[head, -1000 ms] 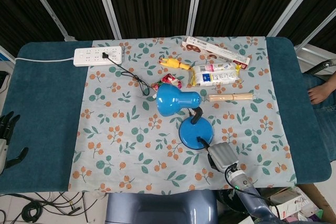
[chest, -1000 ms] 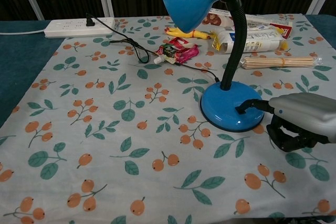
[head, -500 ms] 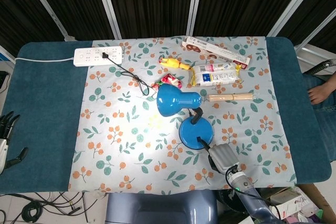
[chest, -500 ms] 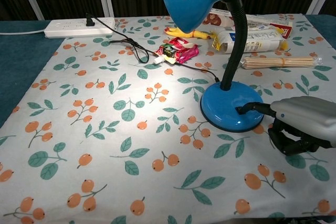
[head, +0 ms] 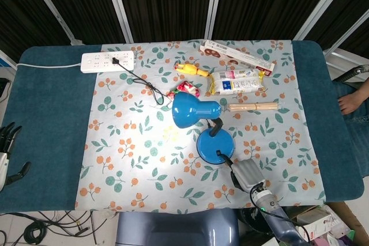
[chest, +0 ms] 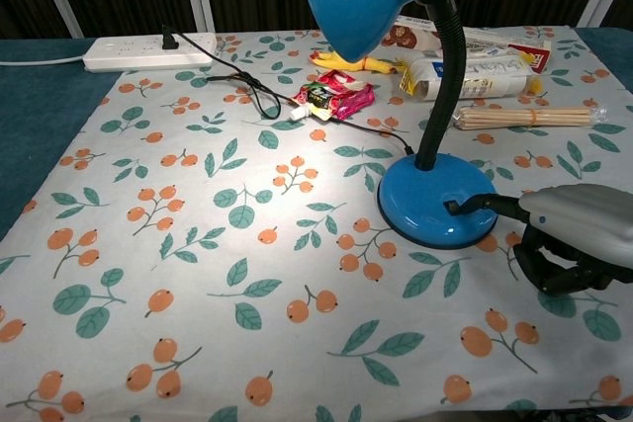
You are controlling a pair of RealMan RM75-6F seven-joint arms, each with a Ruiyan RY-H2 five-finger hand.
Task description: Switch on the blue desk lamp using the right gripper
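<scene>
lamp [chest: 435,207] | mid-tabletop [head: 52,113], lit | stiff shell, weighty base, bendy neck: press the base, don't grip | right hand [chest: 574,236] fingers curled, one extended touching base, holding nothing

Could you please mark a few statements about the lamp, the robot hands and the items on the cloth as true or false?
1. The blue desk lamp is lit, casting a bright patch on the floral cloth. True.
2. The right robot hand grips the lamp's neck. False: one finger reaches to the base; the neck is untouched.
3. The lamp's cord runs to the white power strip. True.
4. The bundle of wooden sticks lies on the lamp's base. False: it lies on the cloth behind the base, apart from it.
5. The left robot hand holds the yellow toy. False: it rests at the table's left edge, holding nothing.
</scene>
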